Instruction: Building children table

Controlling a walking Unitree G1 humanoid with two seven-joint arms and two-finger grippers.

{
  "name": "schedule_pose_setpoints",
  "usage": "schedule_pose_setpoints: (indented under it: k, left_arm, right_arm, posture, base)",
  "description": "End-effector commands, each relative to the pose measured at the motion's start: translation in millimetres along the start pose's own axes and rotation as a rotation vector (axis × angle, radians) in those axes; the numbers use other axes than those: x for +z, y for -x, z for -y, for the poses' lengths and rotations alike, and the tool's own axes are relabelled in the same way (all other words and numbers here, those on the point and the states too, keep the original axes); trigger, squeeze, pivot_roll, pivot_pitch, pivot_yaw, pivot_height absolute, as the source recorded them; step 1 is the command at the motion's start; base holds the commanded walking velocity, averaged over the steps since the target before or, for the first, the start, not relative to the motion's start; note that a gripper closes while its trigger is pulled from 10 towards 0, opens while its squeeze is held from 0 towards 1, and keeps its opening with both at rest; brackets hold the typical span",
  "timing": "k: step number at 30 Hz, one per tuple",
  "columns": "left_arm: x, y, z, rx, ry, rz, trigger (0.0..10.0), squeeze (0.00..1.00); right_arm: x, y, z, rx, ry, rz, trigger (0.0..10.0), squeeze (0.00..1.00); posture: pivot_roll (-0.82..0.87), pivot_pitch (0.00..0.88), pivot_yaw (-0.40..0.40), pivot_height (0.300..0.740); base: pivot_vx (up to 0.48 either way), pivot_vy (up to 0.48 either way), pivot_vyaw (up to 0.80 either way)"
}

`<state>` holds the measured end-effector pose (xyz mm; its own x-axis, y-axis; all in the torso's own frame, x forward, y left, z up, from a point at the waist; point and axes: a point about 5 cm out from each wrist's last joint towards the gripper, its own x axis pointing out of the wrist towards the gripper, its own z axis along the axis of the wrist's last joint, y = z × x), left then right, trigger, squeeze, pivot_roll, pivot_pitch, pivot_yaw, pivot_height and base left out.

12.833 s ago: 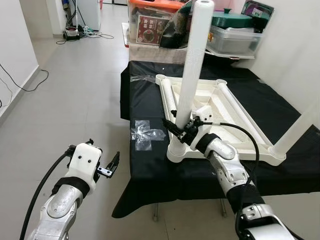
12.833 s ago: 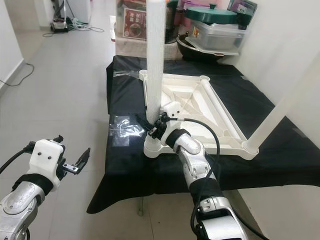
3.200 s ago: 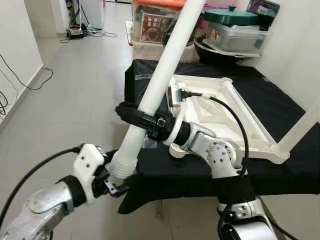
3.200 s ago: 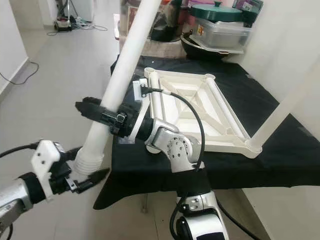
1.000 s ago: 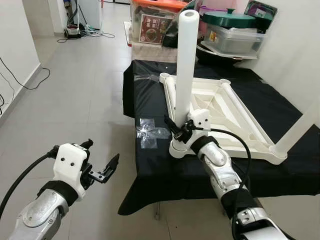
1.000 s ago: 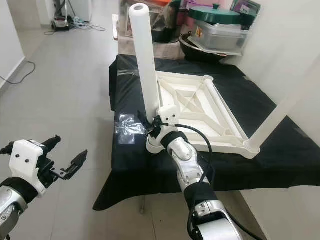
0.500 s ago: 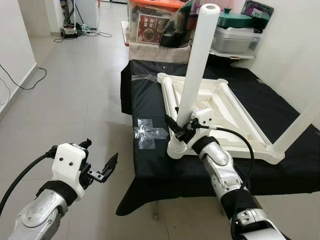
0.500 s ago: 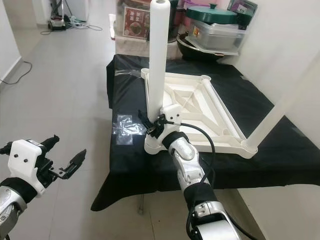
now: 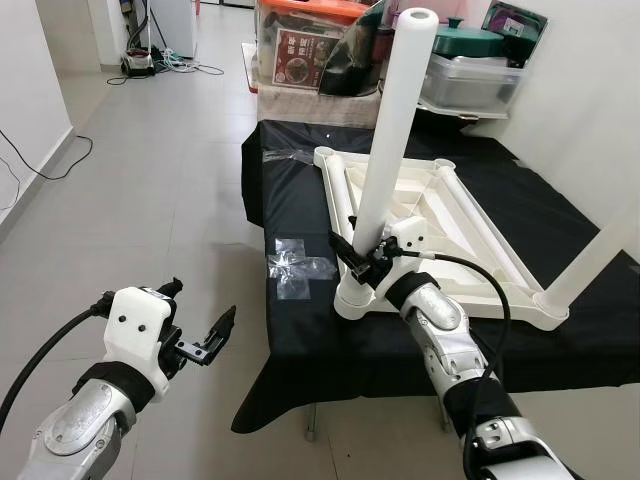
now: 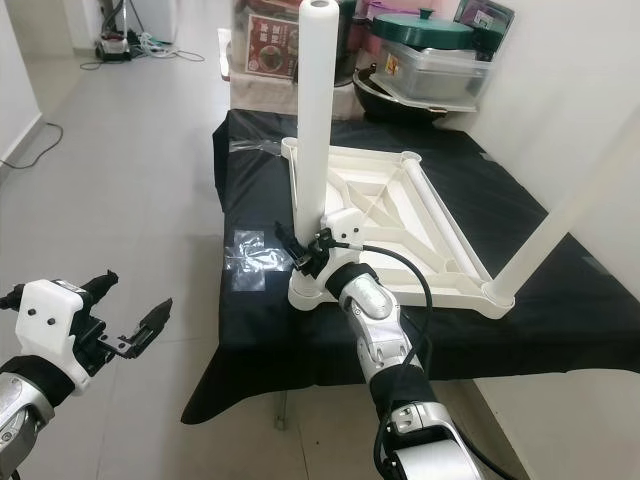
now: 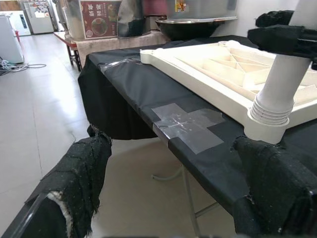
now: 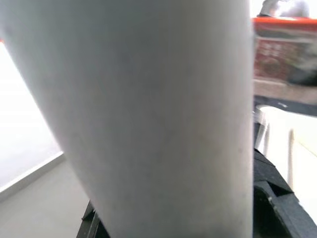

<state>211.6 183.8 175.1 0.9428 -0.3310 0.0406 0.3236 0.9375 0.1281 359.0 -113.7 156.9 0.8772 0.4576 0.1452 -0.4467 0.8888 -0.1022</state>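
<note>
Right gripper [image 9: 358, 262] clamps tall white plastic table leg [image 9: 392, 128] (near-left corner socket); left gripper [image 9: 205, 340] open, empty.

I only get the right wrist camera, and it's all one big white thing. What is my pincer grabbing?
Observer: The right pincer is shut on a white table leg, low down near its base.
Operator: Is the leg standing up?
Observer: Yes, upright, with its foot in the near left corner of the upside-down tabletop.
Operator: Where's my other pincer?
Observer: The left pincer hangs open over the floor, to the left of the black table, holding nothing.
</note>
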Motion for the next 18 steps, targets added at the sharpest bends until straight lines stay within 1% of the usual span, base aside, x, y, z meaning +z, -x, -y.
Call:
schedule_pose_setpoints:
  k: [1,2,3,4,5,9,11,13,14,15,16,17,18]
  left_arm:
    - [-3.4,0.1,0.7,0.008,0.011,-0.006,10.0,0.0]
    - [-4.0,-0.6,1.5,0.009,0.012,-0.007,10.0,0.0]
    - [-4.3,-1.4,2.0,0.01,0.013,-0.007,10.0,0.0]
    - [-4.5,-1.9,2.3,0.011,0.013,-0.007,10.0,0.0]
    - [-4.5,-1.9,2.3,0.011,0.013,-0.007,10.0,0.0]
    - [-4.1,-1.2,-1.4,0.03,-0.007,-0.007,10.0,0.0]
    - [-3.8,0.1,-3.6,0.037,-0.006,-0.008,10.0,0.0]
    - [-3.9,0.8,-5.3,0.045,-0.006,-0.008,10.0,0.0]
    - [-3.9,0.8,-5.3,0.045,-0.006,-0.008,10.0,0.0]
    - [-4.2,0.2,-4.9,0.047,-0.005,-0.007,10.0,0.0]
    - [-4.2,0.2,-4.9,0.047,-0.005,-0.007,10.0,0.0]
    - [-4.6,-1.0,-3.6,0.048,-0.003,-0.005,10.0,0.0]
    - [-4.6,-1.0,-3.6,0.048,-0.003,-0.005,10.0,0.0]
  right_arm:
    - [-33.1,7.7,11.6,-0.211,-0.087,-0.224,0.0,0.0]
    - [-39.9,8.4,15.2,-0.348,-0.154,-0.29,0.0,0.0]
    - [-44.1,9.2,15.9,-0.421,-0.199,-0.329,0.0,0.0]
    - [-45.9,9.7,15.6,-0.452,-0.223,-0.345,0.0,0.0]
    - [-45.9,9.7,15.6,-0.452,-0.223,-0.345,0.0,0.0]
    - [-49.1,14.7,5.2,-0.551,-0.262,-0.356,0.0,0.0]
    - [-49.7,17.4,3.8,-0.568,-0.27,-0.359,0.0,0.0]
    - [-46.0,14.4,0.8,-0.533,-0.318,-0.324,0.0,0.0]
    - [-46.0,14.4,0.8,-0.533,-0.318,-0.324,0.0,0.0]
    - [-40.8,10.5,0.8,-0.495,-0.33,-0.283,0.0,0.0]
    - [-40.8,10.5,0.8,-0.495,-0.33,-0.283,0.0,0.0]
    - [-32.2,5.5,1.7,-0.452,-0.321,-0.227,0.0,0.0]
    - [-32.2,5.5,1.7,-0.452,-0.321,-0.227,0.0,0.0]
  posture:
    - [0.16,0.0,-0.164,0.74]
    - [0.16,0.0,-0.162,0.74]
    - [0.17,0.0,-0.162,0.74]
    - [0.17,0.0,-0.162,0.74]
    - [0.17,0.0,-0.162,0.74]
    - [0.17,0.0,-0.163,0.74]
    - [0.17,0.0,-0.163,0.74]
    - [0.17,0.0,-0.164,0.74]
    - [0.17,0.0,-0.164,0.74]
    - [0.16,0.0,-0.165,0.74]
    - [0.16,0.0,-0.165,0.74]
    - [0.16,0.0,-0.165,0.74]
    - [0.16,0.0,-0.165,0.74]
  base:
    - [0.0,0.0,0.0]
    - [0.0,0.0,0.0]
    - [0.0,0.0,0.0]
    - [0.0,0.0,0.0]
    - [0.0,0.0,0.0]
    - [0.0,0.0,0.0]
    - [0.0,0.0,0.0]
    - [0.0,0.0,0.0]
    - [0.0,0.0,0.0]
    - [0.0,0.0,0.0]
    - [0.0,0.0,0.0]
    - [0.0,0.0,0.0]
    - [0.0,0.0,0.0]
